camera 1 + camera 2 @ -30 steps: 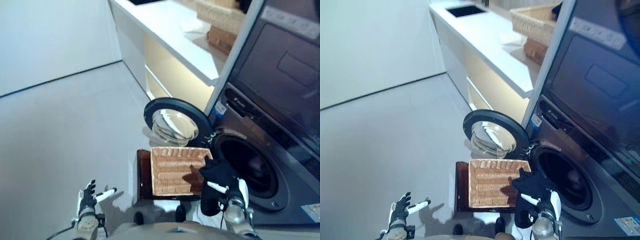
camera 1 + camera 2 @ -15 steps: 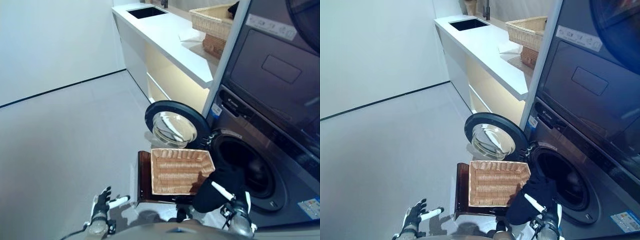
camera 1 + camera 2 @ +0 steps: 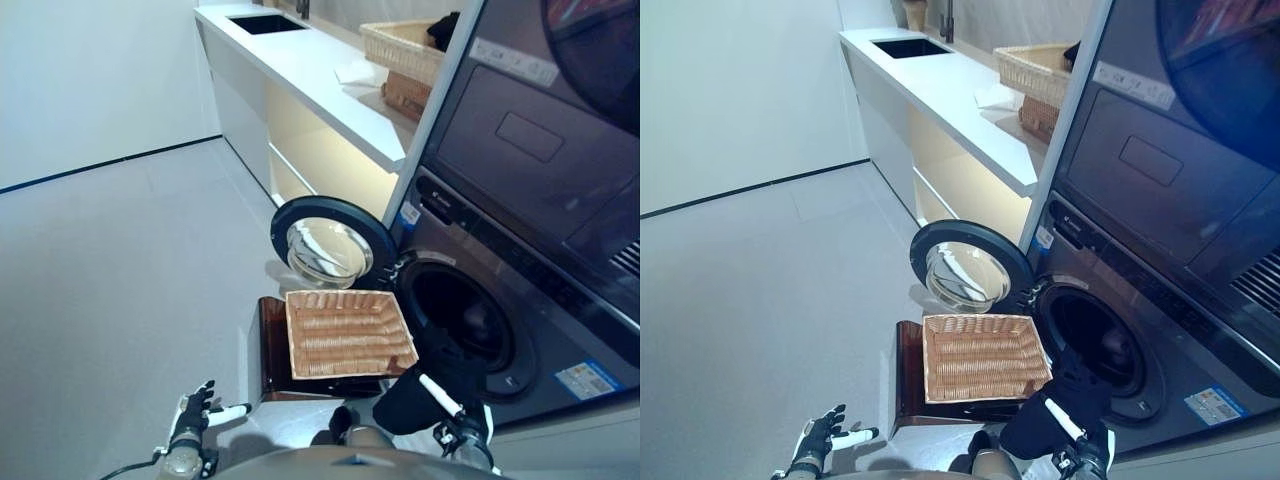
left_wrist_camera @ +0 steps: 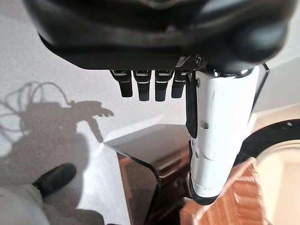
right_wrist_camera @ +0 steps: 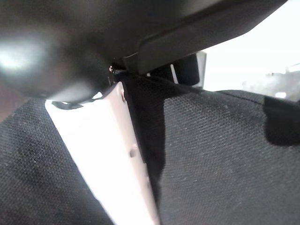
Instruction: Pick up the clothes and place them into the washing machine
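Left eye view has the right hand clamped on a black cloth, thumb pinching it, low by the washer with its drum just ahead. So pickup looks done and stuffing it in is left. Beside that hand sits an empty basket; the open door beyond shouldn't block it. Left hand hangs open, well apart.

A home laundry room: stacked front-loading washing machine, white counter with sink, wicker baskets.
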Motion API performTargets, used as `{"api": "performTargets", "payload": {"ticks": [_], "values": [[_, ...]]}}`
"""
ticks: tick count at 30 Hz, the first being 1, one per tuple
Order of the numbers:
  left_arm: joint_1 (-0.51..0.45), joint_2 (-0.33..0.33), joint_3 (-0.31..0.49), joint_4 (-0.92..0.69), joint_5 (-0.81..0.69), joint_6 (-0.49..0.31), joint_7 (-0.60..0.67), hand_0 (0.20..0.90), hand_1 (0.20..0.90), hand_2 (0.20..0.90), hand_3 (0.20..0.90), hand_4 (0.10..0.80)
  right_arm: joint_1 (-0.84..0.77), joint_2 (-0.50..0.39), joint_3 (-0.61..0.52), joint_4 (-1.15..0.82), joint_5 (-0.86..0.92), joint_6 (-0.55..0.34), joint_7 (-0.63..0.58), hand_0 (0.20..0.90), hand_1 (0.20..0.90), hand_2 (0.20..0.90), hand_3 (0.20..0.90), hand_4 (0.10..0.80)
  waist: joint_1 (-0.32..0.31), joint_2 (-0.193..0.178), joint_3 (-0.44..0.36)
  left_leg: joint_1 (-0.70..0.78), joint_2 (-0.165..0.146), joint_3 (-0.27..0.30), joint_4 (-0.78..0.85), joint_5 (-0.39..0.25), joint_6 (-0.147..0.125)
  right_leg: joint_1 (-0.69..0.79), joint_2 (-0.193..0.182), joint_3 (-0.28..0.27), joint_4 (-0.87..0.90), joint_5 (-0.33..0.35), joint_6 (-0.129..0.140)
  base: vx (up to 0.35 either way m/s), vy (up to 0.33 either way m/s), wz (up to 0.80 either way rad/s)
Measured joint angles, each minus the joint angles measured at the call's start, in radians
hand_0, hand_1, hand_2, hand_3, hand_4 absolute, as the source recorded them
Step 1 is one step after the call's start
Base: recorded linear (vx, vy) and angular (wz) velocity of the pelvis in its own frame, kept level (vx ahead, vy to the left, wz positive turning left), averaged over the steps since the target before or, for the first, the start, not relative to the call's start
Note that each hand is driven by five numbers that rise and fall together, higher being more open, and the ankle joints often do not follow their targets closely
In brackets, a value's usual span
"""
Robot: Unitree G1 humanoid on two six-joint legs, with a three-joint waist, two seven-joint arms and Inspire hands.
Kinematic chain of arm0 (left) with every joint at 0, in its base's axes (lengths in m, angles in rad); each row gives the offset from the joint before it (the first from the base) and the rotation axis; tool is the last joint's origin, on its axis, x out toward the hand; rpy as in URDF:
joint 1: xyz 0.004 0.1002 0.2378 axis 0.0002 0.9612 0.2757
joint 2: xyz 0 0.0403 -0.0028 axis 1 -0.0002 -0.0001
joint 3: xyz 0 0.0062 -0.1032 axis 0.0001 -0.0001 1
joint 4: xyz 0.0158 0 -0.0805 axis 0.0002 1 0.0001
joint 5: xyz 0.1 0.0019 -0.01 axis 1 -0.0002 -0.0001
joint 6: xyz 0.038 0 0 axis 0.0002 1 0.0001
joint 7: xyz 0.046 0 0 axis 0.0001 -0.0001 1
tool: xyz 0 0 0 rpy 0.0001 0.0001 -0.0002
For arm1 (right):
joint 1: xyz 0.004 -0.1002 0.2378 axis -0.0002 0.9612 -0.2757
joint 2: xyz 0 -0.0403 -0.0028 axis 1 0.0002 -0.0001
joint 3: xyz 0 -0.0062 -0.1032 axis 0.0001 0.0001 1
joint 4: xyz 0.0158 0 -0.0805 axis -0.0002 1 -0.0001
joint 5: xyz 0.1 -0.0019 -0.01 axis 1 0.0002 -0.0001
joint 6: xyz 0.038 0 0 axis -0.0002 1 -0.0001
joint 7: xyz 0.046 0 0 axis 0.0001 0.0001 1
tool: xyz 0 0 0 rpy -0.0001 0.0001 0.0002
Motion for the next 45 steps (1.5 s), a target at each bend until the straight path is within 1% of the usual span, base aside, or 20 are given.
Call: {"api": "performTargets", "payload": {"ticks": [4,5,6,9,13,15,17,19,21,22,23,24,25,27,32,37,39,40,43,45], "values": [[0.017,0.009,0.002,0.011,-0.029,0.005,0.003,0.900,0.900,0.900,0.900,0.800,-0.022,0.020,0.019,-0.002,-0.002,0.002,0.006,0.200,0.200,0.200,0.200,0.300,0.052,-0.001,-0.012,-0.003,-0.006,0.000,-0.009,-0.003,-0.033,0.088,-0.100,-0.003,-0.200,0.002,0.011,0.040,-0.310,-0.43],[0.020,0.015,0.004,0.016,-0.033,0.005,0.004,0.900,0.900,0.900,0.900,0.800,-0.024,0.033,0.022,-0.002,-0.002,0.002,0.006,0.200,0.200,0.200,0.200,0.300,0.050,-0.016,-0.015,-0.001,-0.014,-0.007,-0.010,0.008,-0.052,0.118,-0.111,0.006,-0.252,0.010,0.025,0.057,-0.422,-0.18],[0.011,0.000,0.011,0.037,-0.040,0.009,0.010,0.900,0.900,0.900,0.900,0.800,-0.024,0.030,0.027,0.002,0.000,0.007,0.004,0.200,0.200,0.200,0.200,0.300,0.050,0.006,-0.019,0.000,0.011,-0.024,-0.010,0.004,-0.072,0.152,-0.089,0.013,-0.296,0.036,0.065,0.033,-0.230,0.10],[0.015,-0.046,0.005,0.032,-0.050,0.008,0.016,0.900,0.900,0.900,0.900,0.800,-0.012,0.006,0.029,0.001,0.000,0.006,0.004,0.200,0.200,0.200,0.200,0.300,0.048,0.058,-0.027,0.012,0.094,-0.049,-0.004,0.029,-0.123,0.179,0.006,-0.007,-0.298,0.021,0.011,0.035,-0.410,0.05],[-0.021,-0.083,-0.003,0.023,-0.076,0.006,0.020,0.900,0.900,0.900,0.900,0.800,-0.018,-0.013,0.037,-0.001,0.049,0.002,0.005,0.200,0.200,0.200,0.200,0.300,0.042,0.052,-0.031,-0.046,0.171,-0.107,0.083,0.025,-0.156,0.174,0.077,-0.059,-0.256,-0.017,-0.041,-0.019,-0.317,0.28],[-0.036,-0.086,-0.021,0.011,-0.102,0.004,0.019,0.900,0.900,0.900,0.900,0.800,-0.028,-0.012,0.039,0.002,0.078,-0.002,0.006,0.200,0.200,0.200,0.200,0.300,0.046,0.027,-0.014,-0.105,0.186,-0.140,0.173,0.028,-0.167,0.147,0.102,-0.044,-0.215,-0.042,-0.069,-0.062,-0.185,0.30],[-0.062,-0.084,-0.053,0.002,-0.125,0.004,0.010,0.900,0.900,0.900,0.900,0.800,-0.042,-0.003,0.040,0.033,0.111,-0.006,0.005,0.200,0.200,0.200,0.200,0.300,0.063,-0.035,0.017,-0.164,0.150,-0.243,0.291,0.108,-0.195,0.146,0.067,-0.029,-0.193,-0.051,-0.088,0.045,-0.094,0.11],[-0.063,-0.090,-0.067,-0.001,-0.129,0.005,-0.003,0.900,0.900,0.900,0.900,0.800,-0.046,-0.013,0.040,0.033,0.135,-0.032,0.006,0.200,0.200,0.200,0.200,0.300,0.075,-0.035,0.023,-0.186,0.073,-0.277,0.350,0.044,-0.179,0.137,0.037,-0.008,-0.202,-0.051,-0.089,0.133,0.000,-0.35],[-0.052,-0.104,-0.064,0.005,-0.131,0.006,-0.002,0.900,0.900,0.900,0.900,0.800,-0.050,-0.039,0.052,0.033,0.164,-0.041,0.005,0.200,0.200,0.200,0.200,0.300,0.072,0.006,0.003,-0.182,-0.010,-0.249,0.310,-0.030,-0.121,0.133,0.034,0.009,-0.271,-0.051,-0.080,0.167,0.050,-0.48],[-0.047,-0.118,-0.061,0.007,-0.131,0.005,0.000,0.900,0.900,0.900,0.900,0.800,-0.052,-0.066,0.057,0.032,0.169,-0.042,0.005,0.200,0.200,0.200,0.200,0.300,0.088,0.064,-0.009,-0.169,-0.002,-0.249,0.215,-0.082,-0.093,0.117,0.088,0.028,-0.256,-0.052,-0.062,0.168,0.063,-0.66],[-0.046,-0.107,-0.058,0.000,-0.132,0.005,-0.001,0.900,0.900,0.900,0.900,0.800,-0.070,-0.053,0.058,0.045,0.180,-0.035,0.006,0.200,0.200,0.200,0.200,0.300,0.100,0.100,-0.001,-0.157,0.027,-0.247,0.147,-0.023,-0.060,0.060,0.136,0.034,-0.075,-0.100,-0.069,0.150,0.067,-0.67],[-0.046,-0.086,-0.056,-0.001,-0.136,0.006,0.001,0.900,0.900,0.900,0.900,0.800,-0.072,-0.027,0.061,0.051,0.194,-0.031,0.004,0.200,0.200,0.200,0.200,0.300,0.102,0.072,0.000,-0.144,0.015,-0.233,0.131,-0.022,-0.065,0.051,0.134,0.039,-0.017,-0.126,-0.071,0.099,0.048,-0.50],[-0.030,-0.062,-0.044,0.002,-0.140,0.010,0.002,0.900,0.900,0.900,0.900,0.800,-0.073,0.006,0.064,0.062,0.197,-0.028,0.005,0.200,0.200,0.200,0.200,0.300,0.099,0.043,-0.002,-0.134,-0.012,-0.249,0.118,-0.021,-0.069,0.062,0.132,0.048,-0.024,-0.168,-0.108,0.109,0.074,-0.61],[-0.016,-0.068,-0.028,0.013,-0.167,0.024,0.004,0.900,0.900,0.900,0.900,0.800,-0.081,0.012,0.076,0.065,0.221,-0.025,0.009,0.200,0.200,0.200,0.200,0.300,0.104,0.062,0.011,-0.136,-0.005,-0.287,0.110,0.004,-0.065,0.104,0.148,0.051,-0.103,-0.111,-0.105,0.170,0.102,-0.37],[-0.018,-0.063,-0.026,0.012,-0.165,0.026,0.001,0.900,0.900,0.900,0.900,0.800,-0.099,0.017,0.057,0.095,0.293,-0.019,0.013,0.200,0.200,0.200,0.200,0.300,0.108,0.059,0.009,-0.109,-0.017,-0.253,0.094,0.011,-0.057,0.104,0.133,0.066,-0.125,-0.104,-0.097,0.198,0.108,-0.10],[-0.030,-0.049,-0.026,-0.006,-0.166,0.030,0.001,0.900,0.900,0.900,0.900,0.800,-0.173,0.032,0.058,0.133,0.322,-0.019,0.027,0.200,0.200,0.200,0.200,0.300,0.127,0.028,0.013,-0.111,-0.045,-0.220,0.109,0.000,-0.016,0.053,0.109,0.087,-0.062,-0.100,-0.067,0.048,0.045,-0.37],[-0.039,-0.048,-0.027,-0.014,-0.170,0.028,0.001,0.900,0.900,0.900,0.900,0.800,-0.195,0.036,0.059,0.141,0.328,-0.019,0.027,0.200,0.200,0.200,0.200,0.300,0.136,0.026,0.015,-0.111,-0.045,-0.196,0.096,-0.001,-0.015,0.034,0.085,0.055,-0.062,-0.111,-0.066,0.070,-0.099,-0.34],[-0.044,-0.053,-0.026,-0.013,-0.175,0.025,0.004,0.900,0.900,0.900,0.900,0.800,-0.219,0.040,0.064,0.144,0.328,-0.019,0.025,0.200,0.200,0.200,0.200,0.300,0.146,0.049,0.012,-0.106,-0.020,-0.164,0.058,0.018,-0.014,0.039,0.039,-0.064,-0.112,-0.107,-0.069,0.130,-0.149,-0.50],[-0.063,-0.046,-0.019,-0.016,-0.191,0.023,0.021,0.900,0.900,0.900,0.900,0.800,-0.218,0.051,0.101,0.147,0.327,-0.015,0.026,0.200,0.200,0.200,0.200,0.300,0.145,0.037,0.026,-0.093,-0.027,-0.189,0.047,0.030,-0.026,0.128,0.007,-0.070,-0.236,-0.009,-0.015,0.142,-0.135,0.06],[-0.055,-0.052,-0.018,-0.030,-0.203,0.022,0.023,0.900,0.900,0.900,0.900,0.800,-0.210,0.050,0.101,0.152,0.328,-0.015,0.025,0.200,0.200,0.200,0.200,0.300,0.148,0.047,0.029,-0.062,-0.011,-0.202,0.026,0.037,-0.040,0.167,0.019,-0.084,-0.265,0.007,-0.022,0.086,-0.162,0.24]]}}
